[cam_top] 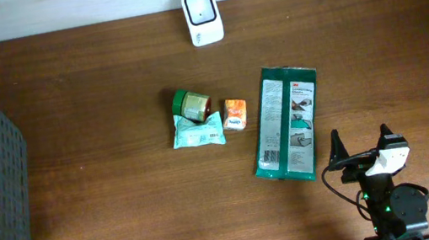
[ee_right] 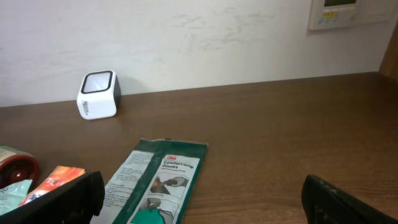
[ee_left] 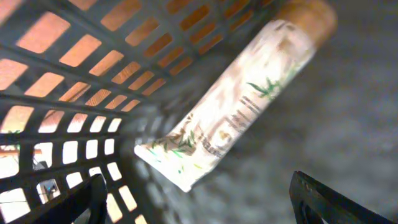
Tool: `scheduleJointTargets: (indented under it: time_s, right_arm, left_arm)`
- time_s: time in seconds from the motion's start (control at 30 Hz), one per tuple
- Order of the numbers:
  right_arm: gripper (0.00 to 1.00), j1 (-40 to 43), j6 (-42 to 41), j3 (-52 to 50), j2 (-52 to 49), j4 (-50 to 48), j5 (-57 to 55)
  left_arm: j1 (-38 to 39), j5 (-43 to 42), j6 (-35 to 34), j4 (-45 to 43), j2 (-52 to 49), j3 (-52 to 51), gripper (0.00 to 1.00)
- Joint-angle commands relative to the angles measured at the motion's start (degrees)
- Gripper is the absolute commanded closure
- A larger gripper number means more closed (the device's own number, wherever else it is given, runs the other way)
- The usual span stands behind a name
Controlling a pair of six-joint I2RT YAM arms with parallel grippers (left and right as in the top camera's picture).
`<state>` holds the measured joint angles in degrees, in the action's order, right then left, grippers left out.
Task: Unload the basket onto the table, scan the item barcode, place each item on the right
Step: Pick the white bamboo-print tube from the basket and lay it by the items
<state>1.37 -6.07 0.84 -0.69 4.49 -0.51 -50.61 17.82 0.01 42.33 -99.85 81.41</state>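
Two black fingers (ee_right: 56, 199) fill the lower corners of the right wrist view. The right gripper (ee_right: 204, 180) stands wide apart with nothing between its jaws, low over the brown wooden table (ee_right: 280, 124). Just beyond it, lower centre, lies a flat dark green plastic packet with white print (ee_right: 163, 180). A small white box scanner with a dark window (ee_right: 97, 94) sits at the upper left against the pale wall.

From overhead, the scanner is at top centre. Mid-frame is a cluster of a green-lidded round jar (cam_top: 191, 103), a pale teal soft pack (cam_top: 197, 131) touching it below, and a small orange carton (cam_top: 235, 114) just to the right.

In the left wrist view, the left gripper (ee_left: 199, 199) is also spread, its dark fingers at the bottom corners, empty. Above it, a white tube printed with green leaves and capped in tan (ee_left: 242, 99) lies on the floor of the dark grey mesh basket (ee_left: 93, 93).
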Motion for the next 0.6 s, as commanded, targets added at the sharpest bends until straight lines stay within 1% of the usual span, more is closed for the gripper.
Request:
scheduleJointTargets:
  time_s: [0.0,0.1,0.2,0.33,0.47,0.57]
  right_arm:
    - [0.02,0.15,-0.35,-0.52,0.33,0.07,-0.09]
    - [0.02,0.15,-0.35,-0.52,0.33,0.07,-0.09]
    - [0.02,0.15,-0.35,-0.52,0.33,0.07,-0.09]
    - [0.02,0.15,-0.35,-0.52,0.33,0.07,-0.09]
    - [0.02,0.15,-0.35,-0.52,0.33,0.07,-0.09]
    - [0.02,0.15,-0.35,-0.52,0.33,0.07,-0.09]
  left_arm:
    - [-0.83,-3.69,5.97,-2.08,-4.20,-0.70,0.12]
    - [-0.85,-3.67,6.36,-3.06,-7.85,-0.70,0.11]
    - [-0.85,-3.69,10.05,-4.44,-10.82,-0.70,0.12]
    - [-0.85,-3.63,10.03,-5.90,-13.66,-0.70,0.13]
    - [-0.85,-3.43,10.03,-8.76,-15.89,-0.70,0.16]
    - [-1.18,-3.43,10.01,-11.45,-17.40,-0.70,0.16]
